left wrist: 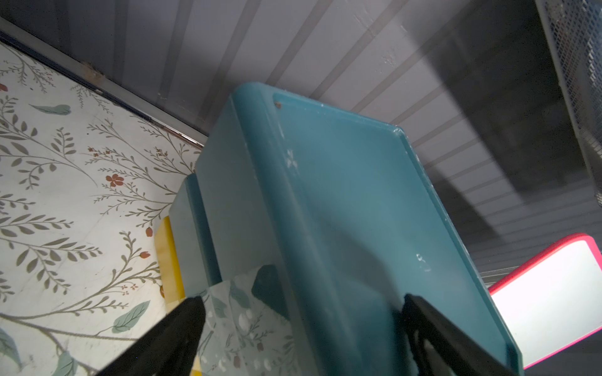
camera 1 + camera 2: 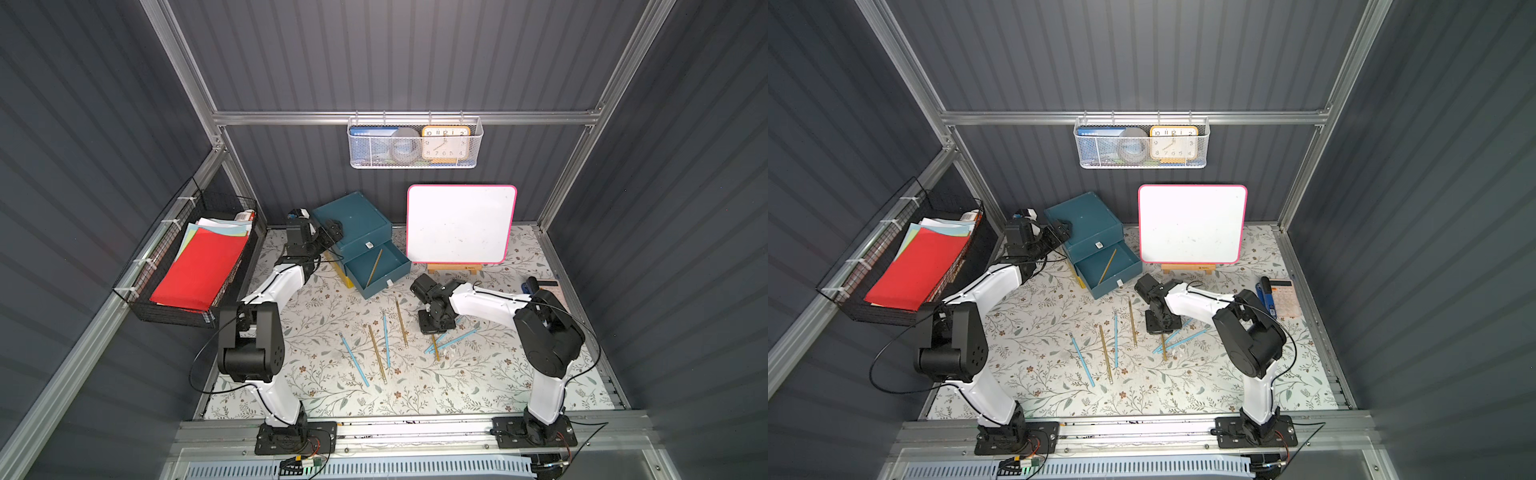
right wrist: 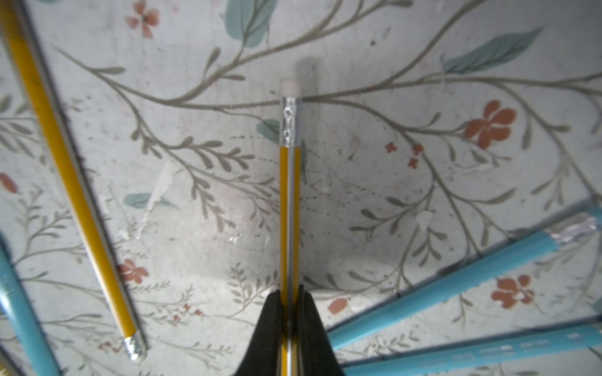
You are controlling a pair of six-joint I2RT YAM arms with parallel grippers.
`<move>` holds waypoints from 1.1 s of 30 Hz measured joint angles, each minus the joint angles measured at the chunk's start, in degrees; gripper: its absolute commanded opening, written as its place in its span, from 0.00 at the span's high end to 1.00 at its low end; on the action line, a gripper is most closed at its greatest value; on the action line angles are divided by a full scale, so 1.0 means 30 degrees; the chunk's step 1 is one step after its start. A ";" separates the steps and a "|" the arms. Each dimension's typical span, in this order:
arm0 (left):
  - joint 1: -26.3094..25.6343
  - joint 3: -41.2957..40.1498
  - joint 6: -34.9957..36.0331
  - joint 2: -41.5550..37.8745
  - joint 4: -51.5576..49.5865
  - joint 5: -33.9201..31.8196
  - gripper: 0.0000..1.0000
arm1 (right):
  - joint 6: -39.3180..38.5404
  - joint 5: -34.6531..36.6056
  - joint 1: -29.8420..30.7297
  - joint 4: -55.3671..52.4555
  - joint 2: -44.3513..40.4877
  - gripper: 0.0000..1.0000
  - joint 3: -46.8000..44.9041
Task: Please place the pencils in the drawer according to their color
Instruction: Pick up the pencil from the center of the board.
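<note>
Pencil between fingers (right, pinched)

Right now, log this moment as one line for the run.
right end effector: shut on yellow pencil | left end effector: open, astride teal cabinet | open drawer: second yellow pencil inside | mat: blue pencils loose

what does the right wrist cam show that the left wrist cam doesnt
Right wrist only: the right gripper shut on a yellow pencil, with another yellow pencil and blue pencils lying nearby. Left wrist only: the teal cabinet, the whiteboard and the left gripper, jaws open. Both: the floral table cover.
</note>
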 measured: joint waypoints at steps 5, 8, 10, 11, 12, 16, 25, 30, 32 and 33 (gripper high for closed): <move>-0.0015 0.0000 0.0000 0.0000 0.0000 0.0000 0.00 | 0.0291 -0.0758 -0.0007 -0.0051 -0.1603 1.00 0.0197; -0.0044 0.0000 0.0000 0.0000 0.0000 0.0000 0.00 | 0.0488 -0.1304 -0.0007 0.0000 -0.2368 1.00 0.0386; -0.0073 0.0000 0.0000 0.0000 0.0007 0.0000 0.00 | 0.0656 -0.1698 -0.0007 -0.0015 -0.2747 1.00 0.0641; -0.0087 0.0000 0.0000 0.0000 0.0007 0.0000 0.00 | 0.0809 -0.1953 -0.0007 -0.0044 -0.2900 1.00 0.0882; -0.0087 0.0000 0.0000 0.0000 0.0007 0.0000 0.00 | 0.0925 -0.2186 -0.0007 -0.0051 -0.3009 1.00 0.1166; -0.0087 0.0000 0.0000 0.0000 0.0000 0.0000 0.00 | 0.1647 -0.3271 -0.0022 0.0182 -0.3271 1.00 0.2601; -0.0087 0.0000 0.0000 0.0000 0.0015 0.0007 0.00 | 0.4881 -0.6943 -0.0488 0.2805 -0.1996 1.00 0.6040; -0.0087 -0.0007 -0.0007 0.0000 0.0015 0.0007 0.00 | 0.6849 -0.8087 -0.0692 0.4393 0.0335 1.00 0.7694; -0.0087 -0.0007 0.0000 0.0000 0.0022 0.0015 0.00 | 0.7533 -0.8335 -0.0780 0.4794 0.1115 1.00 0.8145; -0.0087 -0.0007 0.0000 0.0000 0.0022 0.0015 0.00 | 0.7854 -0.8444 -0.0801 0.4976 0.1450 1.00 0.8349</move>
